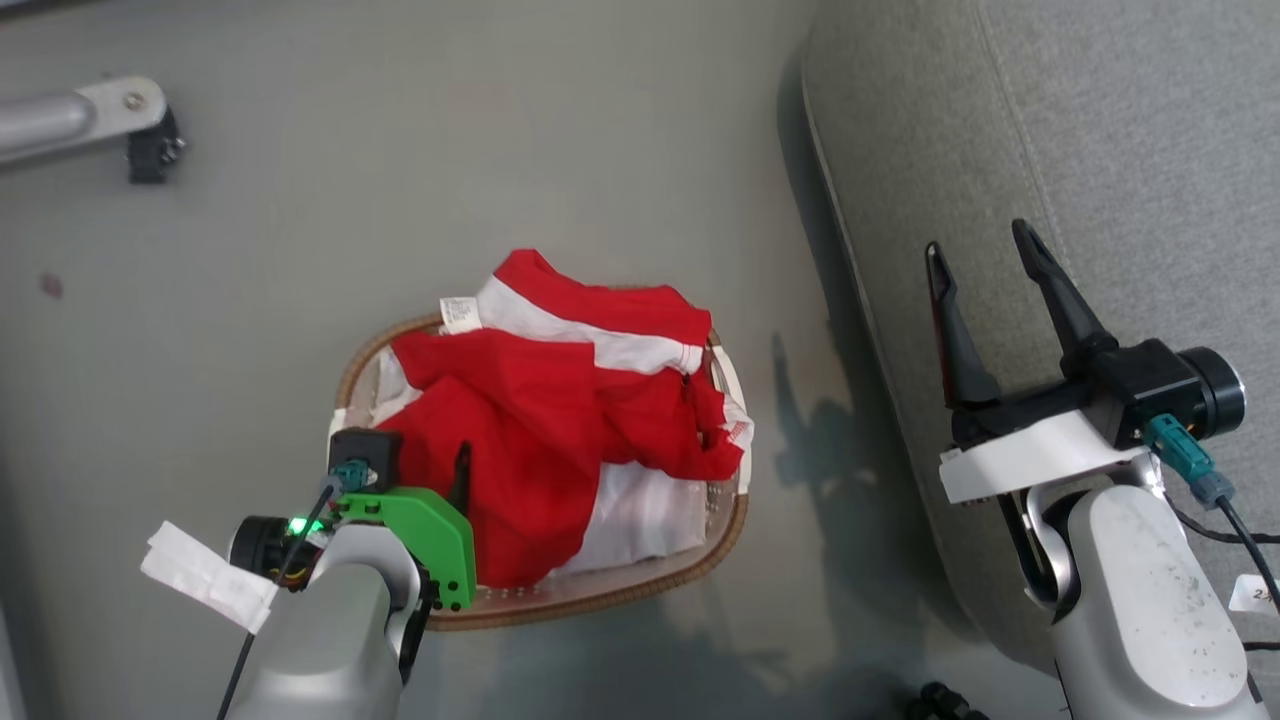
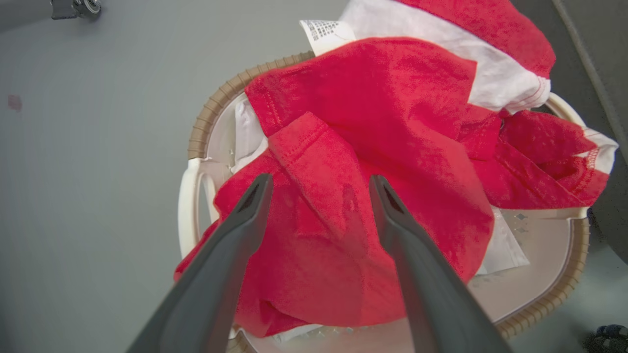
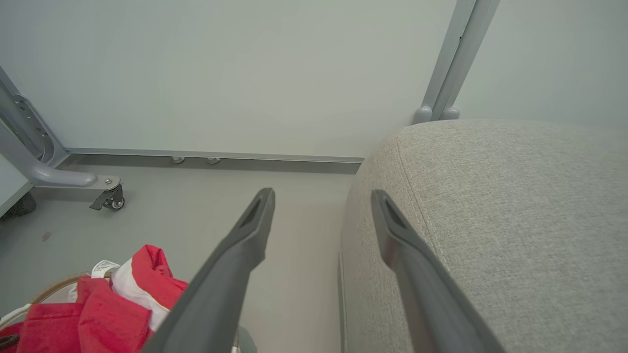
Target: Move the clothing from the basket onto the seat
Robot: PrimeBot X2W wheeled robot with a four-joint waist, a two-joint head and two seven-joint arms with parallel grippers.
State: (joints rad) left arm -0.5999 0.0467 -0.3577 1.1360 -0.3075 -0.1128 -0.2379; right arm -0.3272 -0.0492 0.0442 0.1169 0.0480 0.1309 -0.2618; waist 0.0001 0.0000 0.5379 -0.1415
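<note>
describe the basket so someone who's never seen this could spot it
Start at the big grey seat on the right; the basket stands on the floor to its left. Its oval brown woven rim and heaped red clothing mark it out.

Crumpled red clothing (image 1: 540, 420) with white bands lay heaped in the brown-rimmed white basket (image 1: 725, 530), near the grey fabric seat (image 1: 1100, 150)

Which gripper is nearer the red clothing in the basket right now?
Left. The left gripper hangs open above the bright red, white-banded clothing in the small oval white basket. The right gripper, also open, is away at the edge of the grey fabric seat.
</note>
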